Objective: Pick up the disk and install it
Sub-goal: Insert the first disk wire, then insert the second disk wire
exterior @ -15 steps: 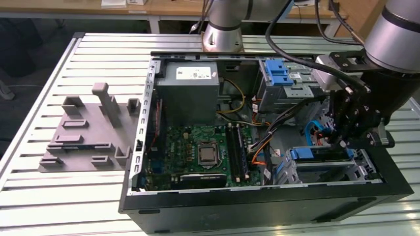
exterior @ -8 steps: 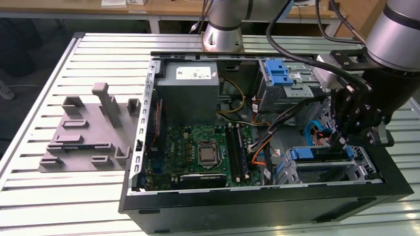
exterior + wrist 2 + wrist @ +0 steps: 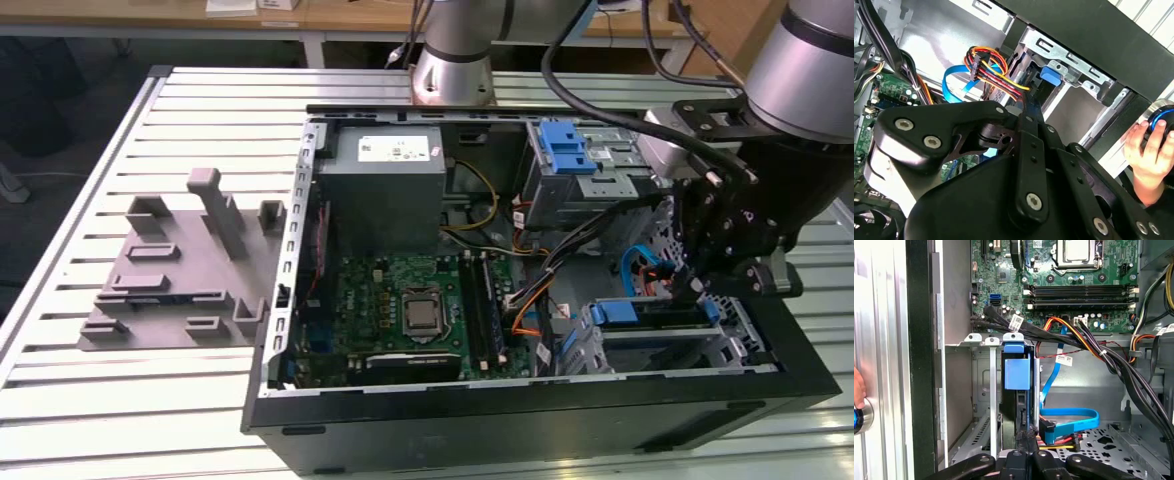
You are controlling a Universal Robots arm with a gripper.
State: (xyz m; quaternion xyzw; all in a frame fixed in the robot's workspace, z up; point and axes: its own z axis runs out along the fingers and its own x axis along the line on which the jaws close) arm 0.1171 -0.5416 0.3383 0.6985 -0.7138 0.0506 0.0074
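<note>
Exterior view: the black linkage gripper [image 3: 697, 290] is seen lowered into the open black computer case [image 3: 534, 420], at the drive cage near the exterior view's right. The silver hard drive with its blue plastic carrier frame [image 3: 1017, 390] is seen on edge in the grey metal drive cage [image 3: 986, 390] in the first wrist view, directly ahead of the gripper's black links. The jaws are together. A person's hand [image 3: 1149, 150] is rested on a round blue-lit button in the second wrist view.
</note>
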